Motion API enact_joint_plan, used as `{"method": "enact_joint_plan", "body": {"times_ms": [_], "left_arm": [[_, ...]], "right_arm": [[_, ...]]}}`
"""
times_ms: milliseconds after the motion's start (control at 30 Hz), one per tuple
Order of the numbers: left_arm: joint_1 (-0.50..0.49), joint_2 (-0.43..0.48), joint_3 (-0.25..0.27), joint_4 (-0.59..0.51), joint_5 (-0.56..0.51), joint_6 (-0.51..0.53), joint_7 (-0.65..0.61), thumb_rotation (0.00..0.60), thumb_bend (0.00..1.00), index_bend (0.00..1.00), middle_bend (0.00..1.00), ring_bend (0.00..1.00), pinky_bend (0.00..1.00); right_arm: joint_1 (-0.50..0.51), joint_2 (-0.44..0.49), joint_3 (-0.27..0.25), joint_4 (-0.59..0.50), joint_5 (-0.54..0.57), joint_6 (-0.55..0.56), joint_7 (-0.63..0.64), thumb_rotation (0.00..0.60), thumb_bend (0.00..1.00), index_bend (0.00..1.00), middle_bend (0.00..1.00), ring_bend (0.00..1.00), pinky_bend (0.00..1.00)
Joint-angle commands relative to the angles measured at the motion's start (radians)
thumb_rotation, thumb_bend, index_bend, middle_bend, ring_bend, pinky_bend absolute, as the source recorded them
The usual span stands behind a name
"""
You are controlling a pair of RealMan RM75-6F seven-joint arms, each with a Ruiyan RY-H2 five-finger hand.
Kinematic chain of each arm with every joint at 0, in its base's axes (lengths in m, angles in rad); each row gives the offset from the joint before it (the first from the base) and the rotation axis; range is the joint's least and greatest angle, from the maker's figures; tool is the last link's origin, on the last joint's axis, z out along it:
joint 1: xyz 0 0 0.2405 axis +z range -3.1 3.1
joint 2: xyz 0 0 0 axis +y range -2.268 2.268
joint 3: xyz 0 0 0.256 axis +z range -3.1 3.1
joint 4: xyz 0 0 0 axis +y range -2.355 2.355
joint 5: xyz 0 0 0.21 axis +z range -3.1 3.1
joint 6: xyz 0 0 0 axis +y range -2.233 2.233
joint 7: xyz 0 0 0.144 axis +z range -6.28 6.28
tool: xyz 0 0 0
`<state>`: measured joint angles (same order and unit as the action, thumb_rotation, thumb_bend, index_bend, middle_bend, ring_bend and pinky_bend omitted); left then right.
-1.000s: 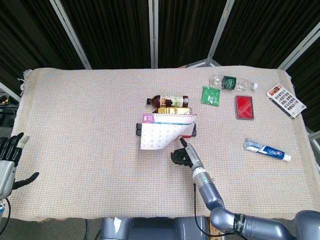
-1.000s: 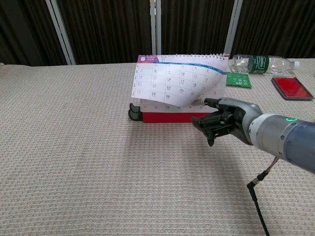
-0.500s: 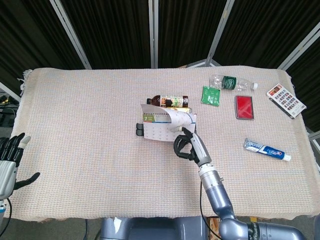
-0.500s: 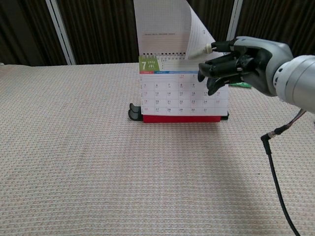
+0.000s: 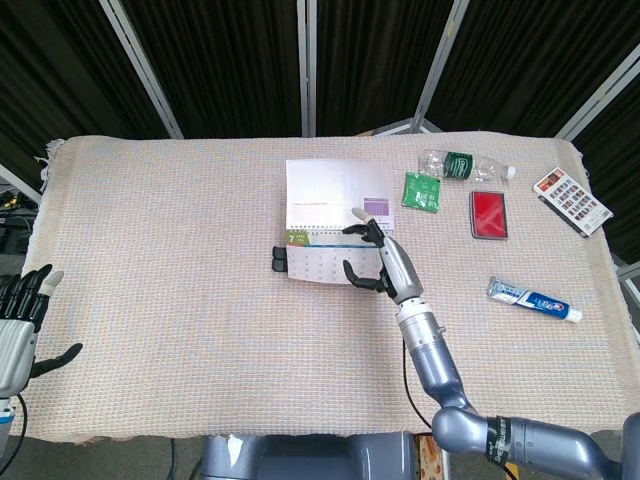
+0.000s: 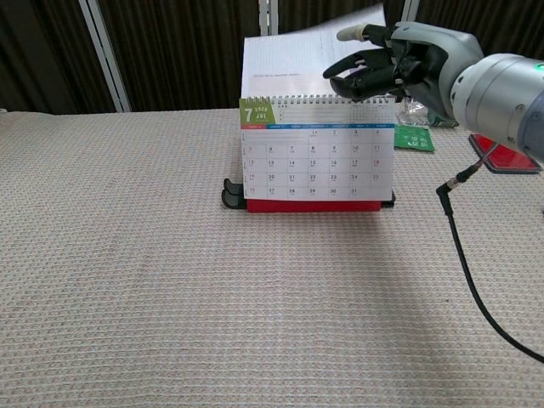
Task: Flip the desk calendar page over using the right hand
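Observation:
The desk calendar (image 6: 319,153) stands mid-table on a red base, its front showing the July page (image 5: 322,264). The flipped page (image 6: 293,61) rises behind the spiral binding and leans back; in the head view this page (image 5: 335,196) spreads out behind the calendar. My right hand (image 6: 395,66) hovers above the calendar's top right corner, fingers spread, with a fingertip (image 6: 350,35) at the page's upper right edge; nothing is gripped. From the head camera, the right hand (image 5: 376,258) overlaps the calendar's right end. My left hand (image 5: 20,325) hangs open off the table's left front edge.
Back right lie a water bottle (image 5: 465,165), a green packet (image 5: 421,190), a red box (image 5: 489,213) and a card pack (image 5: 571,200). A toothpaste tube (image 5: 533,300) lies to the right. Two black feet (image 6: 231,194) stick out at the calendar's left base.
The right hand rose and moved back, carrying the June page up over the spiral and letting it go. The July page now faces front; the brown bottle behind is covered.

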<state>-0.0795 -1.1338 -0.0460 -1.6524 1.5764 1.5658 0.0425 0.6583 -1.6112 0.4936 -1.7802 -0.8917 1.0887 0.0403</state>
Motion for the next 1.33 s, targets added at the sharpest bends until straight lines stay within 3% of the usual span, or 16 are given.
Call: {"method": "enact_joint_plan", "body": {"times_ms": [33,167,467,567,767,867,967,1133,1333], "left_arm": [[-0.003,0.0,-0.003,0.004,-0.01,-0.01,-0.007,0.6,0.12,0.0,0.0,0.0,0.0],[-0.01,-0.002,-0.005,0.008,-0.022,-0.026,-0.008,0.6,0.12,0.0,0.0,0.0,0.0],[-0.016,-0.006,-0.008,0.012,-0.039,-0.043,-0.003,0.6,0.12,0.0,0.0,0.0,0.0],[-0.017,-0.006,-0.008,0.014,-0.041,-0.044,-0.002,0.6,0.12,0.0,0.0,0.0,0.0],[-0.016,-0.01,0.001,0.014,-0.032,-0.045,0.016,0.6,0.12,0.0,0.0,0.0,0.0],[-0.016,-0.015,0.008,0.017,-0.023,-0.047,0.032,0.6,0.12,0.0,0.0,0.0,0.0],[-0.017,-0.027,0.022,0.032,-0.012,-0.057,0.063,0.6,0.12,0.0,0.0,0.0,0.0],[-0.016,-0.045,0.031,0.045,-0.003,-0.058,0.083,0.6,0.11,0.0,0.0,0.0,0.0],[-0.018,-0.065,0.03,0.063,-0.004,-0.06,0.104,0.6,0.11,0.0,0.0,0.0,0.0]], "right_arm": [[0.031,-0.013,0.016,0.043,-0.023,0.001,-0.01,0.6,0.34,0.02,0.1,0.04,0.09],[0.065,-0.004,0.021,0.096,-0.017,-0.021,-0.046,0.6,0.32,0.0,0.01,0.0,0.01],[0.043,0.045,-0.018,0.081,-0.056,-0.018,-0.037,0.6,0.3,0.01,0.0,0.0,0.0],[-0.013,0.117,-0.081,0.016,-0.142,-0.008,-0.022,0.6,0.28,0.01,0.0,0.0,0.0],[-0.171,0.305,-0.287,-0.047,-0.412,0.089,-0.047,0.6,0.21,0.0,0.0,0.0,0.0],[-0.236,0.359,-0.368,-0.017,-0.52,0.159,-0.068,0.6,0.19,0.0,0.0,0.0,0.0],[-0.346,0.399,-0.483,0.096,-0.635,0.284,-0.149,0.6,0.18,0.0,0.0,0.0,0.0],[-0.428,0.374,-0.54,0.221,-0.712,0.389,-0.16,0.6,0.17,0.0,0.0,0.0,0.0],[-0.513,0.322,-0.557,0.35,-0.708,0.469,-0.182,0.6,0.17,0.0,0.0,0.0,0.0]]}}
